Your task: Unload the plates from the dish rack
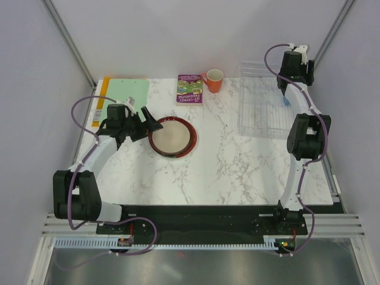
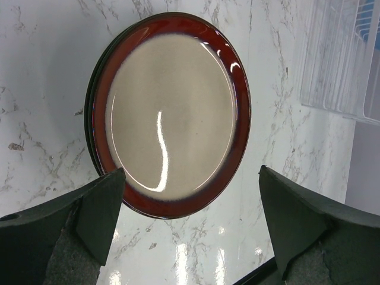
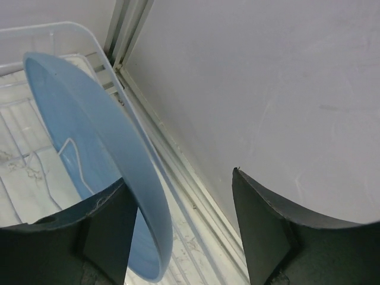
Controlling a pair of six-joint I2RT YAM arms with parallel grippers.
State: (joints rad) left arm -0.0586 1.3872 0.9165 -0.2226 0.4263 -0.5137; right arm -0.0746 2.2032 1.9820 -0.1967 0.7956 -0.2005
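Observation:
The dark-red-rimmed plate with a cream centre [image 1: 172, 136] lies flat on the table, left of centre. In the left wrist view [image 2: 172, 113] a darker rim [image 2: 89, 113] shows beneath it; its pattern is hidden. My left gripper [image 1: 149, 123] is open and empty just left of this plate, above its back-left edge. The light blue plate [image 3: 77, 142] stands upright in the dish rack [image 1: 261, 107] at its far right; only a sliver shows from above [image 1: 287, 101]. My right gripper [image 3: 184, 219] is open with the blue plate's rim between the fingers, beside the left finger.
An orange mug [image 1: 214, 80] and a purple book [image 1: 190, 89] stand at the back centre. A green clipboard [image 1: 127, 95] lies at the back left. The enclosure wall [image 3: 267, 89] runs close along the rack's right side. The rack also shows in the left wrist view [image 2: 338, 59].

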